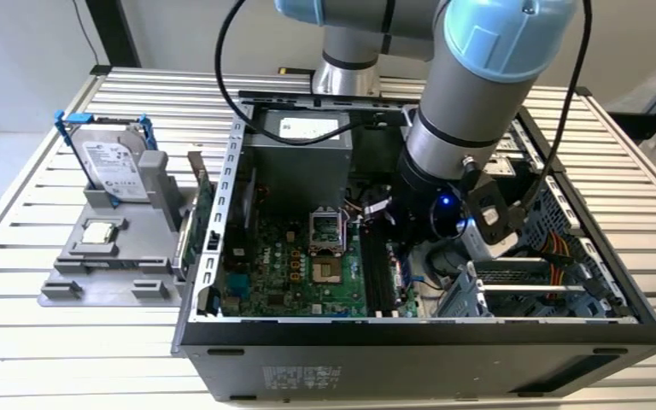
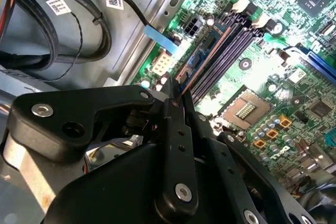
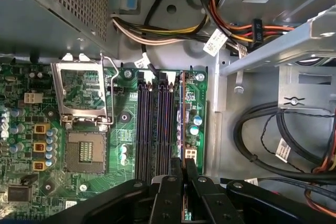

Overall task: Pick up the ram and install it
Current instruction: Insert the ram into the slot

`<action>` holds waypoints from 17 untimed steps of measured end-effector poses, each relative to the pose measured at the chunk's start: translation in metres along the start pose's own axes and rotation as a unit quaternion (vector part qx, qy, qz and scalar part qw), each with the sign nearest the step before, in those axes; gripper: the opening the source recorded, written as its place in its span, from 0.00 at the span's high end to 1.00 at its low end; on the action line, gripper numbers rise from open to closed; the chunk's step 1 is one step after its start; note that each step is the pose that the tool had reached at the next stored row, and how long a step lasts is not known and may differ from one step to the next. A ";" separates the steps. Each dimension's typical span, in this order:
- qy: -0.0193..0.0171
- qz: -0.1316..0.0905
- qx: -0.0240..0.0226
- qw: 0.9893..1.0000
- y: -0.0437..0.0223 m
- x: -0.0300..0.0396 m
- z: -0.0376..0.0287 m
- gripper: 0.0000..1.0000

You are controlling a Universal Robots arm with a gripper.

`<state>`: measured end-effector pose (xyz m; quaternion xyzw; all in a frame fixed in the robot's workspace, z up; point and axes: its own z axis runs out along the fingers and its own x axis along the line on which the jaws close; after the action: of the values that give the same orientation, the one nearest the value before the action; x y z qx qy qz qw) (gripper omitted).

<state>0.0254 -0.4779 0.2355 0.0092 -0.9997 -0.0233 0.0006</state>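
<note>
My gripper [image 3: 184, 165] reaches down into the open computer case [image 1: 419, 337], over the memory slots [image 3: 155, 124] of the green motherboard. It is shut on the ram [image 3: 181, 114], a thin stick seen edge-on that runs along the slot closest to the board's edge. In the second wrist view the ram [image 2: 207, 51] stretches away from the black fingers [image 2: 173, 108] beside the dark slots. Whether it sits fully down in its slot I cannot tell. In the exterior view the gripper [image 1: 406, 256] is low at the board, under the arm's wrist.
An open CPU socket [image 3: 86, 153] with its raised metal frame [image 3: 81, 93] lies beside the slots. Cable bundles [image 3: 273, 135] and a metal drive cage [image 3: 273, 19] crowd the other side. Outside the case, a grey holder carries a hard drive [image 1: 112, 162] and a CPU chip [image 1: 100, 231].
</note>
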 end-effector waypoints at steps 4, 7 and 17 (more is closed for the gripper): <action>0.000 -0.003 0.000 1.000 -0.0022 0.0011 0.0014 1.00; 0.000 -0.005 0.000 1.000 -0.0035 0.0017 0.0028 1.00; 0.000 -0.008 0.000 1.000 -0.0053 0.0035 0.0089 1.00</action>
<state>0.0219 -0.4829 0.2263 0.0173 -0.9996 -0.0233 0.0008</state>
